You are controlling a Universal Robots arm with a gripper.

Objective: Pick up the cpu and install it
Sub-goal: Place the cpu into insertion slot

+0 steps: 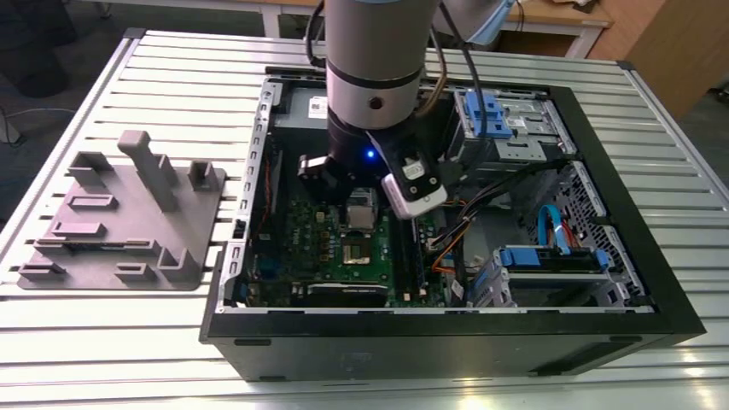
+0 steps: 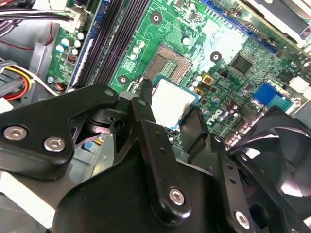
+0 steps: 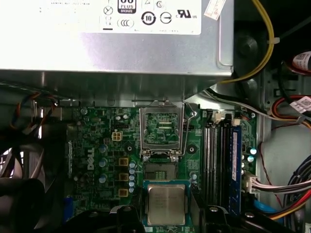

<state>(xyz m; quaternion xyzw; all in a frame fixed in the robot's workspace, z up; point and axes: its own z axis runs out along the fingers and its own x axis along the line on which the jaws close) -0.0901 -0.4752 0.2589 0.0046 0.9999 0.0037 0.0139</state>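
The arm (image 1: 370, 51) drops straight down from the top of the exterior view, its wrist (image 1: 374, 102) vertical. The black gripper (image 2: 170, 110) points downward, jaws pressed against two opposite edges of the cpu (image 2: 171, 99), holding it flat.

Slatted table (image 1: 102, 342): PC case (image 1: 456, 346), tray (image 1: 91, 243) (grey).

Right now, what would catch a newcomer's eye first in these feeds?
Most striking is the silvery cpu clamped between the black fingers, held over the green motherboard near the open socket. In the exterior view the arm reaches down into an open computer case, with a grey tray on the slatted table at the exterior view's left.
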